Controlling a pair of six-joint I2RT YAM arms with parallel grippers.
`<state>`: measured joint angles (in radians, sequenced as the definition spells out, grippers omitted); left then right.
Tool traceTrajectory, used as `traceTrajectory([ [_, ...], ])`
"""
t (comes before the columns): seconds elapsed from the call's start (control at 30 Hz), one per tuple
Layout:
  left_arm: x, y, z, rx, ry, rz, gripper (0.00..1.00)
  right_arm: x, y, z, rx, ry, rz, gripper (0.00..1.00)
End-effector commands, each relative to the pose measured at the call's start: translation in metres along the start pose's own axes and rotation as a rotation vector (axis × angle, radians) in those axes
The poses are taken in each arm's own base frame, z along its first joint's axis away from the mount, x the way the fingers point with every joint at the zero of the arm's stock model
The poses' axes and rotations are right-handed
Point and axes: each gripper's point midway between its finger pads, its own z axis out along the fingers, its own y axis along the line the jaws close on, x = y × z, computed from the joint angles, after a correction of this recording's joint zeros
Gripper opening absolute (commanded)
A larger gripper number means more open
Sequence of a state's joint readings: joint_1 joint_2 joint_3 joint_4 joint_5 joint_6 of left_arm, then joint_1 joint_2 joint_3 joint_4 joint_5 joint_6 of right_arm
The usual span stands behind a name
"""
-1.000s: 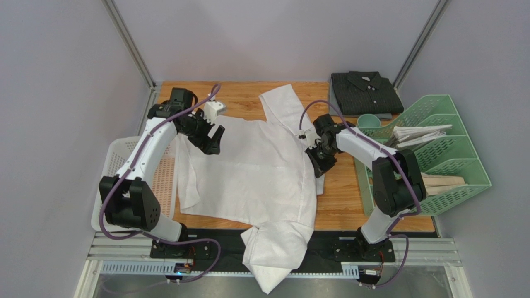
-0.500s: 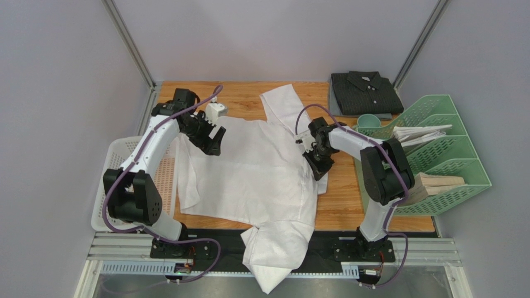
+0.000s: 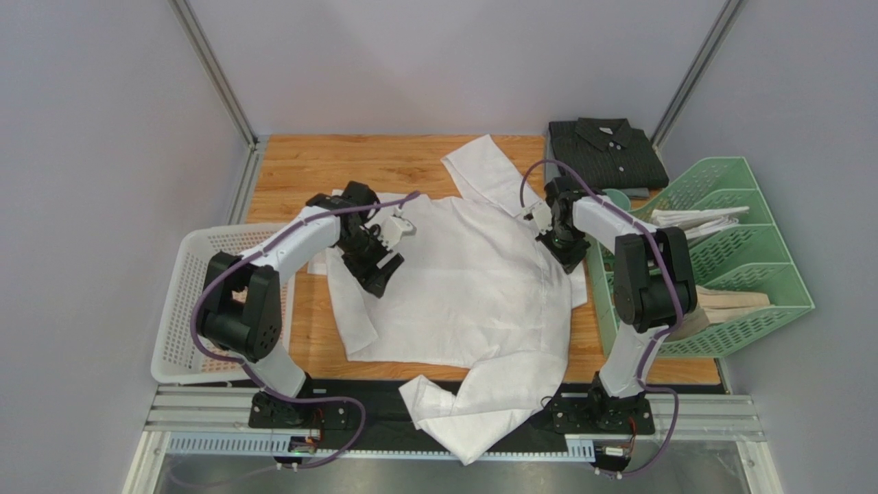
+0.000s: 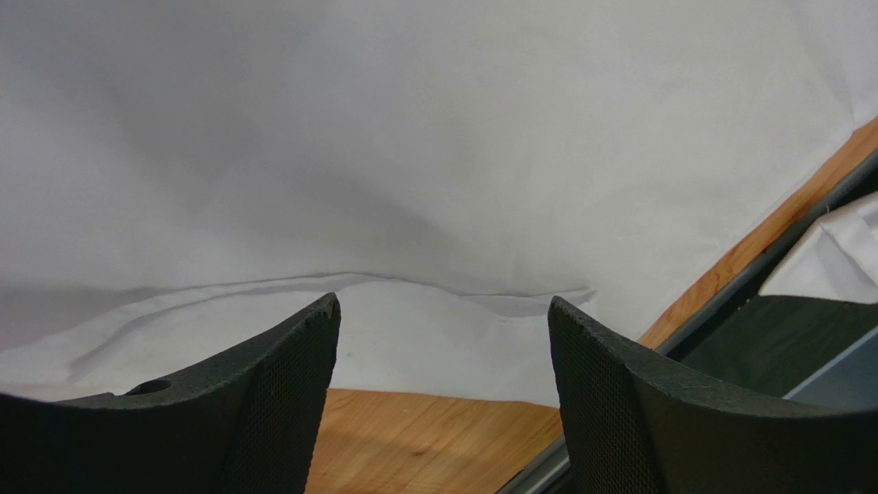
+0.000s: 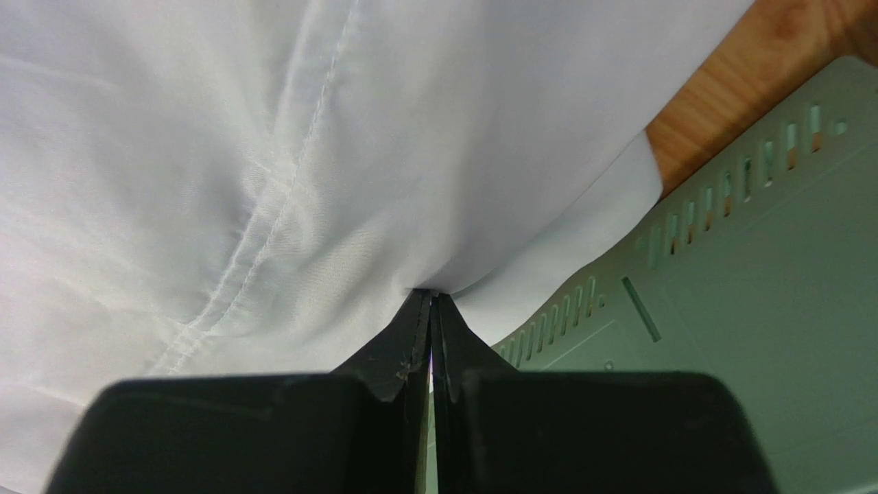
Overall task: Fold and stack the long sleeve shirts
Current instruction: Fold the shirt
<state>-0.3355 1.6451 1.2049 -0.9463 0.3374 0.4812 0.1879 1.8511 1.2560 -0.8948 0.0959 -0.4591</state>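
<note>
The white long sleeve shirt (image 3: 464,293) lies spread on the wooden table, with one sleeve reaching toward the back and another hanging over the front edge. The dark striped shirt (image 3: 603,152) lies folded at the back right. My left gripper (image 3: 377,270) is open and empty above the white shirt's left edge. In the left wrist view (image 4: 443,302) bare wood shows between its fingers (image 4: 278,391) and the cloth (image 4: 412,154) lies just beyond. My right gripper (image 3: 566,250) is shut on the white shirt's right side. The right wrist view (image 5: 431,298) shows the cloth (image 5: 258,154) pinched at the fingertips.
A green file rack (image 3: 757,273) holding papers stands at the right, close to my right gripper, and it also shows in the right wrist view (image 5: 742,288). A white mesh basket (image 3: 196,298) sits at the table's left edge. Grey walls enclose the table.
The white shirt has slid to the right. My right gripper moved right and back with the cloth. My left gripper moved right and nearer, and the left arm now reaches over the table.
</note>
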Motion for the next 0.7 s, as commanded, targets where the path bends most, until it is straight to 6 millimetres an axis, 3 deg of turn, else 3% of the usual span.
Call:
traceTrajectory([
  [0.0, 0.003, -0.018, 0.025, -0.012, 0.035, 0.104, 0.8, -0.012, -0.011, -0.007, 0.042, -0.02, -0.033, 0.04],
  [0.17, 0.024, -0.026, 0.055, -0.022, 0.12, 0.155, 0.81, -0.004, -0.005, 0.005, 0.022, 0.014, -0.041, 0.04],
  [0.3, 0.051, -0.017, 0.056, -0.077, 0.193, 0.192, 0.8, 0.002, -0.006, 0.015, 0.024, 0.038, -0.043, 0.04],
  [0.43, 0.083, -0.009, 0.042, -0.159, 0.275, 0.235, 0.8, 0.009, -0.009, 0.029, 0.025, 0.066, -0.048, 0.04],
  [0.47, 0.1, -0.01, 0.04, -0.167, 0.322, 0.237, 0.8, 0.011, -0.011, 0.032, 0.03, 0.074, -0.047, 0.04],
  [0.67, 0.142, 0.005, 0.0, -0.261, 0.41, 0.26, 0.8, 0.014, -0.02, 0.038, 0.038, 0.077, -0.038, 0.04],
])
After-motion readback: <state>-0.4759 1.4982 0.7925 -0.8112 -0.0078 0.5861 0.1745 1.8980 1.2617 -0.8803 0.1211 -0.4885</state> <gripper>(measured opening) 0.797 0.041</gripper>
